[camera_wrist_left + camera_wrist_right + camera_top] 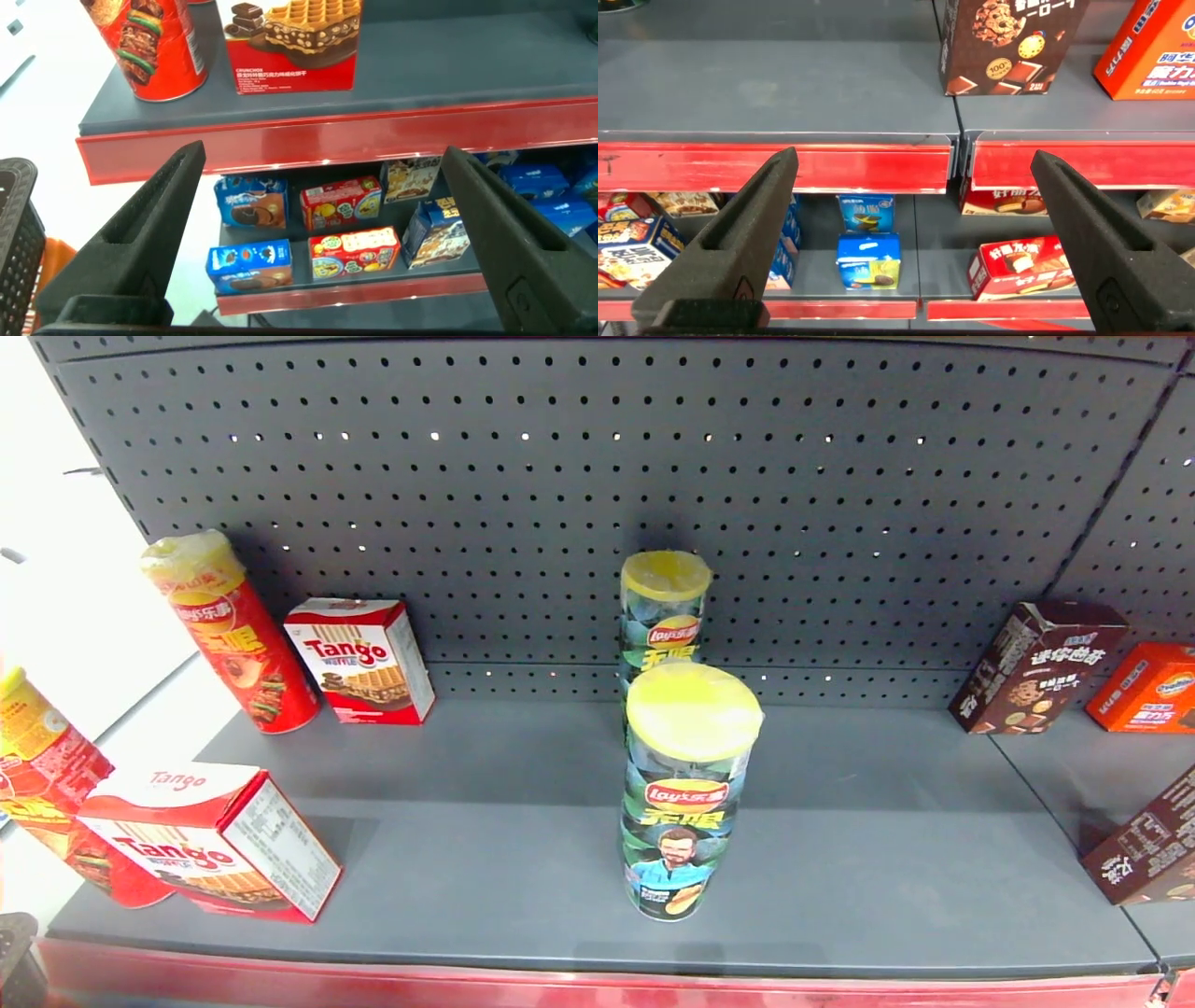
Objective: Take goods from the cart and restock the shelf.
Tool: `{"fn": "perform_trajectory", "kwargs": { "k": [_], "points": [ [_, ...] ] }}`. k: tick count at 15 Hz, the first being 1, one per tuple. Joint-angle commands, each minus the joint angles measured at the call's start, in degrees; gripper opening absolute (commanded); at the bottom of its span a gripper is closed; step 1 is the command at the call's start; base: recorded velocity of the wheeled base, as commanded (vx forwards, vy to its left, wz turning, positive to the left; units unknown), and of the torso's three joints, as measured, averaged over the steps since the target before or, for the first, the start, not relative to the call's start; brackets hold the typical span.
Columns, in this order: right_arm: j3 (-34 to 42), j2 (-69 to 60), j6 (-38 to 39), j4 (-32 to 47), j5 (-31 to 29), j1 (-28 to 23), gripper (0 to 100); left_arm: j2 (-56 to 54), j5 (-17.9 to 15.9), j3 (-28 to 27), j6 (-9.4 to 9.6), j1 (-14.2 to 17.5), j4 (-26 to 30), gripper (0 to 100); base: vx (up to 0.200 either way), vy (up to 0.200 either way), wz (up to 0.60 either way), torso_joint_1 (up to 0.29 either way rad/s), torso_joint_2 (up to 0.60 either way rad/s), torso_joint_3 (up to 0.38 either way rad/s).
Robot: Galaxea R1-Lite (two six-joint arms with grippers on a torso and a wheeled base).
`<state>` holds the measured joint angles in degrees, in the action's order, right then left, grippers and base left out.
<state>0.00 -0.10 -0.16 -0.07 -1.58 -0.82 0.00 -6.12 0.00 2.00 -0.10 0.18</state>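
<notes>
A grey store shelf (887,859) with a pegboard back is partly stocked. A green chip can (686,803) with a yellow lid stands upright near the front edge at the middle. A second green can (663,616) stands directly behind it, against the back. Left of the front can are two red chip cans (233,635) and two red wafer boxes (364,658). To its right are brown cookie boxes (1036,667) and an orange box (1144,686). Wide bare stretches lie on either side of the front can, so restocking looks underway with plenty left. The left pincer (322,157) and right pincer (913,161) both hang released and empty, lower than the can's shelf, facing a lower shelf (831,308) of small blue and red boxes. A black mesh basket (14,215), possibly the cart, sits beside the left pincer. Nothing blocks the bare spots near the can.
</notes>
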Motion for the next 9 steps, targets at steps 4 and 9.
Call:
{"fn": "perform_trajectory", "kwargs": {
  "k": [4, 9],
  "points": [
    [0.00, 0.10, -0.02, -0.01, 0.00, 0.03, 100, 0.00, 0.06, 0.00, 0.02, 0.01, -0.01, 100, 0.000, 0.000, 0.00, 0.000, 0.00, 0.000],
    [0.00, 0.10, -0.02, -0.01, 0.00, 0.03, 100, 0.00, 0.06, 0.00, -0.07, 0.01, -0.01, 100, 0.000, 0.000, 0.00, 0.000, 0.00, 0.000]
  ]
}}
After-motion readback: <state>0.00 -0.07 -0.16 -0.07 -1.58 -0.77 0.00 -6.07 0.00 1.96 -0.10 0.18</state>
